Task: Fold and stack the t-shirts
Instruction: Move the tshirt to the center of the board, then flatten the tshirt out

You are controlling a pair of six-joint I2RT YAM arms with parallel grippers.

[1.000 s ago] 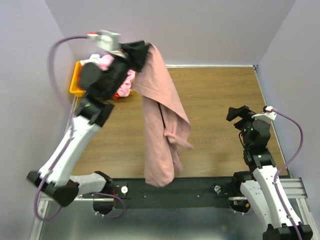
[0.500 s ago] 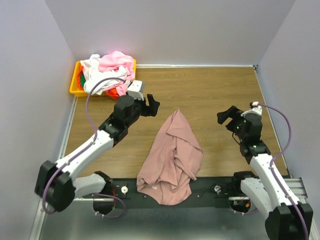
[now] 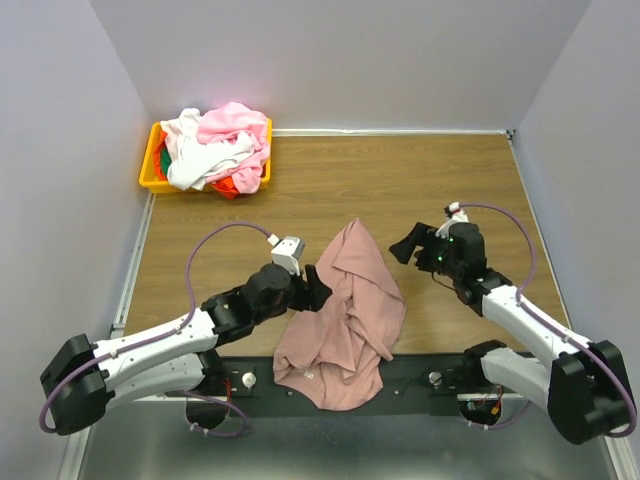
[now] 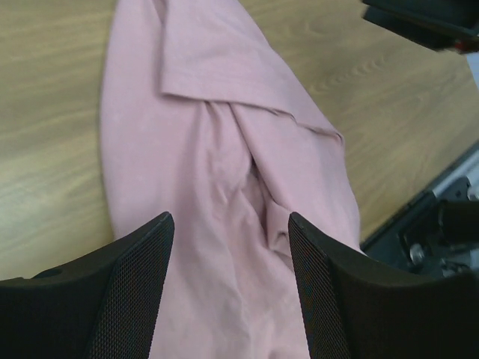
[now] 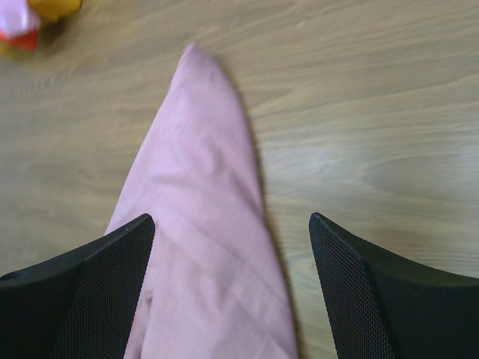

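You are handling a limp, light tee (image 3: 345, 310) lying bunched well apart from the bin (image 3: 150, 165), with the left gripper (image 4: 228, 221) and right gripper (image 5: 230, 221) standing wide, holding nothing, so be pinching the hem (image 4: 247, 105) the left wrist view is showing, which the top view is losing in creases.
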